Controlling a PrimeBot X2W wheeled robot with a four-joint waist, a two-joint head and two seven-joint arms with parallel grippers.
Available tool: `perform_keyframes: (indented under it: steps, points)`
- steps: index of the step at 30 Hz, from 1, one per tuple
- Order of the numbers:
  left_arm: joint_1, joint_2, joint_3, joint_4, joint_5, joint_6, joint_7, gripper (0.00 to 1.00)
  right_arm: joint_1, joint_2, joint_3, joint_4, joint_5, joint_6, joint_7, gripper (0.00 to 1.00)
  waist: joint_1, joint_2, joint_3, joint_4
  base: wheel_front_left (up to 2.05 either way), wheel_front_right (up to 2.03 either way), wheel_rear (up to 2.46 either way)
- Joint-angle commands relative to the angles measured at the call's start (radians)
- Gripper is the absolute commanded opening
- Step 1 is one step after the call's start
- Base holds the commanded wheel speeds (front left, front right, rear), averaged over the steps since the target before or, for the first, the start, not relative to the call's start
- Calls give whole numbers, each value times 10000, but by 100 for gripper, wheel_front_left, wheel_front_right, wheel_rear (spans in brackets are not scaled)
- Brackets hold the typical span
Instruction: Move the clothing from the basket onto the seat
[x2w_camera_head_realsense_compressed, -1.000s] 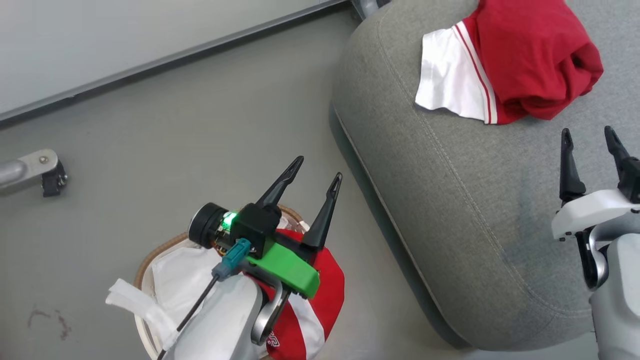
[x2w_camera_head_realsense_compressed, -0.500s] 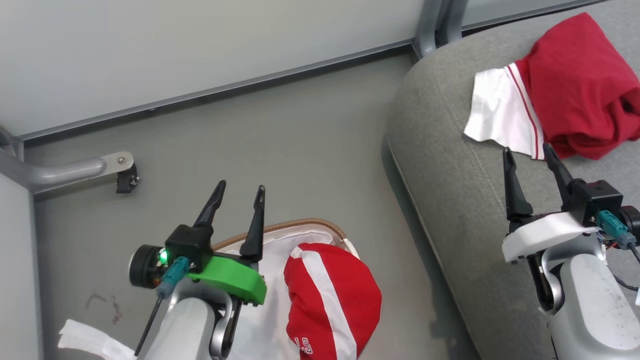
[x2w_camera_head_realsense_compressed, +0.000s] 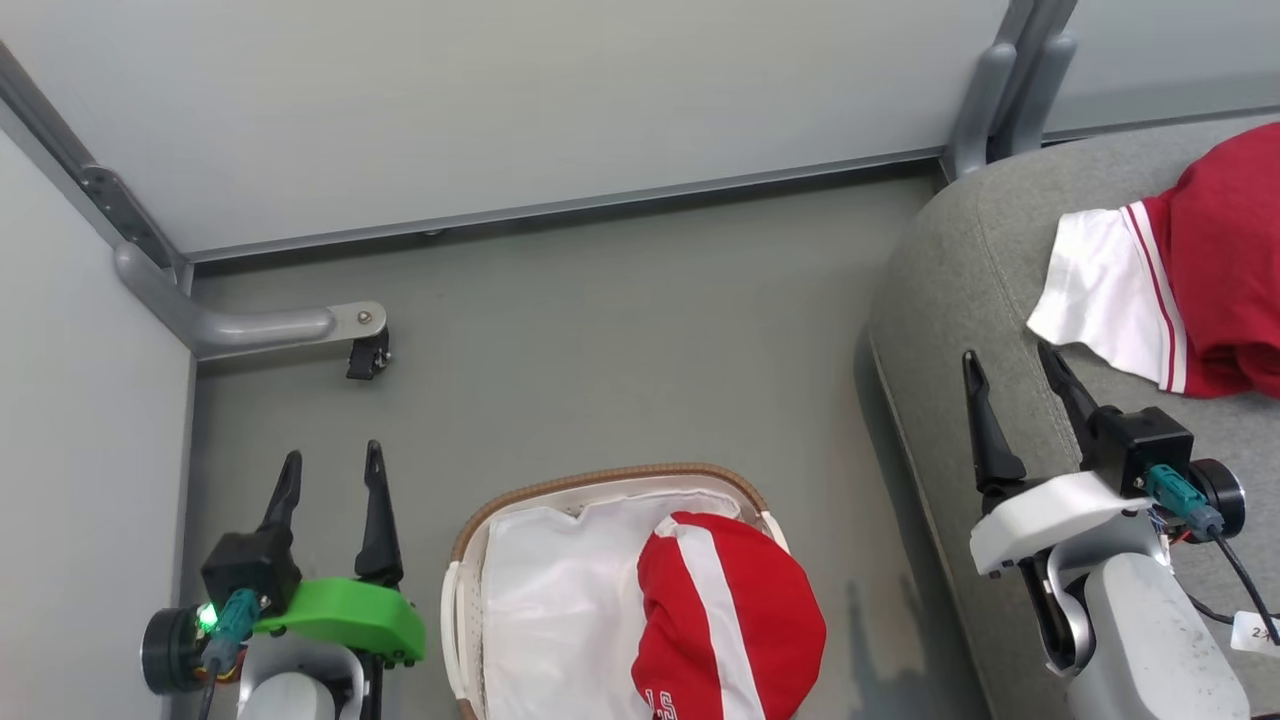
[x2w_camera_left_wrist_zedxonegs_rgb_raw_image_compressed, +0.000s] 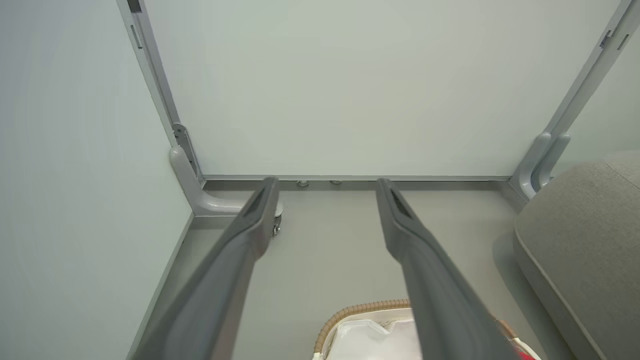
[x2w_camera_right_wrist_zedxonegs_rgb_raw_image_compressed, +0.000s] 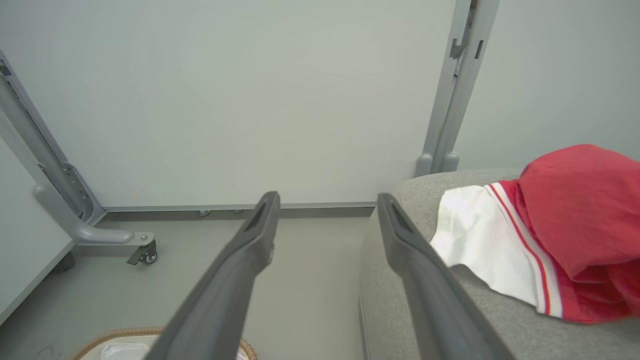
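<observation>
In the basket's right half, one red piece is still sitting on the white liner, so the job's only half done, I'd say. The whole head view swung over, but that's just the camera. The left gripper really did move though: a second ago it hung right over that piece, and now it's over the floor left of the basket, fingers apart, holding nothing. The right gripper is spread and empty too, at the seat's left edge.

Count: two red things, with the second red piece near the seat's far rounded corner. One basket, one seat, two grippers.
</observation>
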Motion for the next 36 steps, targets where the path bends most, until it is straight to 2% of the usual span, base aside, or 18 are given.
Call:
perform_keyframes:
  steps: [1,10,19,27,36]
  points:
    - [243,22,123,-40,5,58,6,100,158,-13,-1,72,40,-14,-2,100,0,0,-230,133,0,0,0]
    - [1007,23,433,24,-24,1,6,100,624,51,-35,383,-4,-14,-2,100,0,0,-622,119,0,0,0]
    - [1281,24,15,159,-354,3,6,100,875,59,34,461,48,-14,-2,100,0,0,-738,34,0,0,0]
    - [611,23,-727,697,-953,-275,6,100,356,54,324,94,214,-14,-2,100,0,0,53,-274,0,0,0]
    - [-1069,32,-1698,1884,-1729,-701,6,100,-766,60,854,-562,359,-14,-2,100,0,0,1648,-1082,0,0,0]
